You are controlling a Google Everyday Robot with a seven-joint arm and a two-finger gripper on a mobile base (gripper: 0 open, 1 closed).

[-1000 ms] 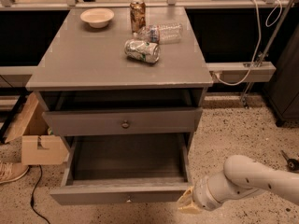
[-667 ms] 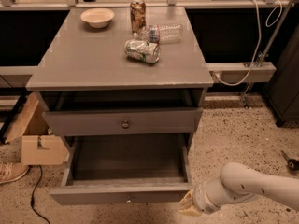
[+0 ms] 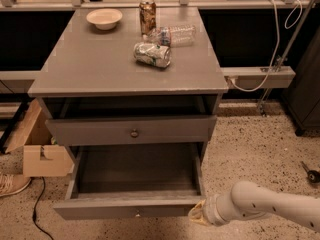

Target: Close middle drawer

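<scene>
The middle drawer (image 3: 131, 208) is pulled far out of the grey cabinet. Its inside is empty and its flat front has a small pale knob (image 3: 137, 214). Above it, the taller drawer front (image 3: 131, 130) with a darker knob stands slightly open. The lowest drawer is out of view. My gripper (image 3: 198, 214) is low at the right end of the middle drawer's front, touching or almost touching its corner. My white arm (image 3: 265, 209) comes in from the lower right.
On the cabinet top (image 3: 90, 69) are a pale bowl (image 3: 104, 18), an upright can (image 3: 147, 9), a lying plastic bottle (image 3: 172, 35) and a crushed can (image 3: 152, 54). A cardboard box (image 3: 40, 154) and a shoe (image 3: 10, 183) lie on the floor at the left. A cable rail (image 3: 260, 76) is at the right.
My arm has sunk a little lower and shifted slightly left. The gripper stays by the drawer's right front corner. The drawer has not visibly moved.
</scene>
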